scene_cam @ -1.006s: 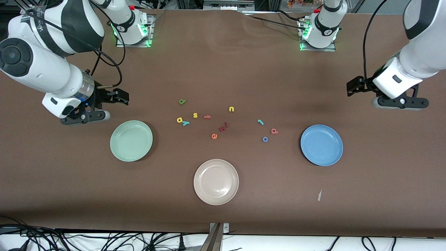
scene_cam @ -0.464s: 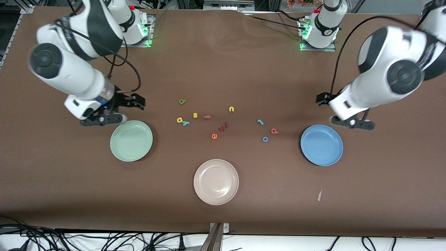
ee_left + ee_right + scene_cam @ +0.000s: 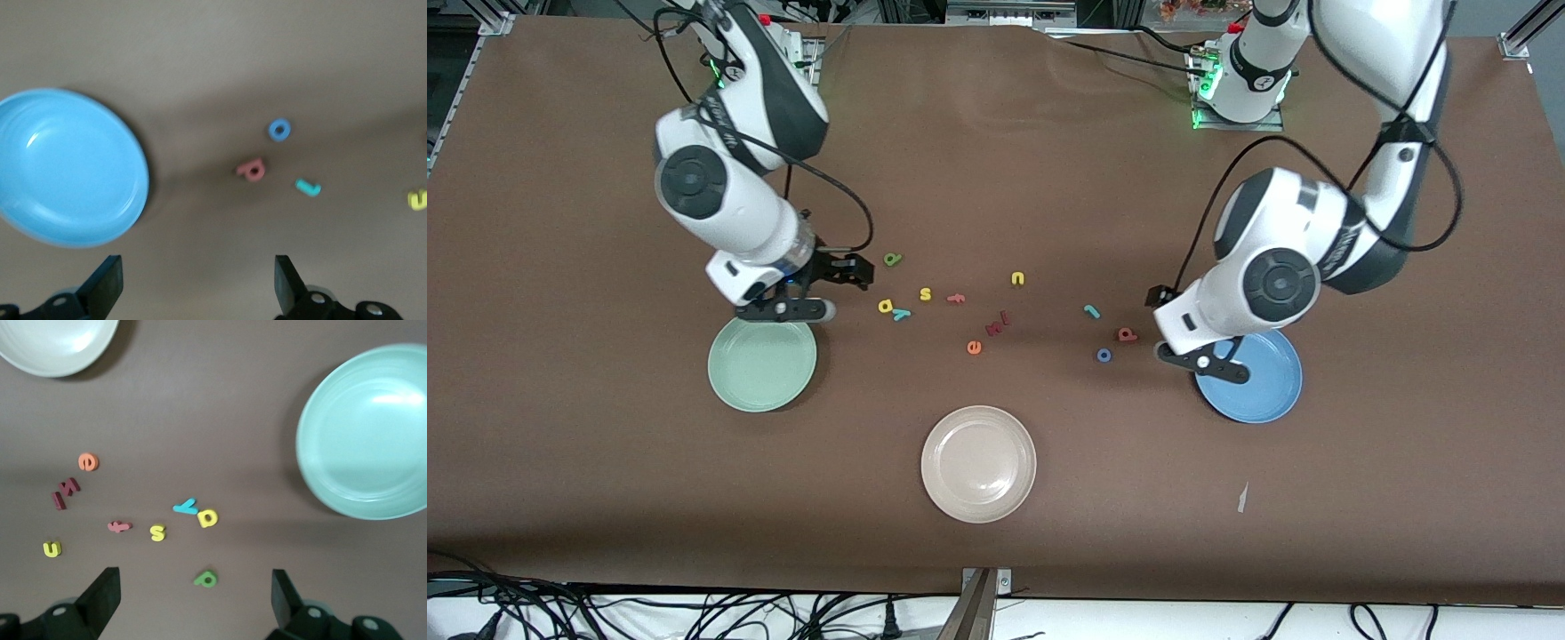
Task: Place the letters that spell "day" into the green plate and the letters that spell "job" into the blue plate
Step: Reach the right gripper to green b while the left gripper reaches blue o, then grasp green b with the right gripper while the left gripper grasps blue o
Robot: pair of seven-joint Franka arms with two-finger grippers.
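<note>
Cluttering the tabletop (image 3: pixel 1049 178) between green plate (image 3: pixel 762 359) and blue plate (image 3: pixel 1249 371): twelve loose letters, plus one cream plate (image 3: pixel 978 463) nearest the camera. Left pincer (image 3: pixel 198 288) over the blue plate's rim, right pincer (image 3: pixel 193 605) beside the green "d" (image 3: pixel 893 259), both spread apart, empty.

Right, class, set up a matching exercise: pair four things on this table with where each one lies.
Things:
1. blue "o"
2. yellow "a"
3. cream plate
4. yellow "u"

Places:
A. nearest the front camera
B. touching the teal "y"
C. beside the pinkish-red "p", near the blue plate
D. alone, between the two letter groups

Pairs: 1-C, 2-B, 3-A, 4-D
</note>
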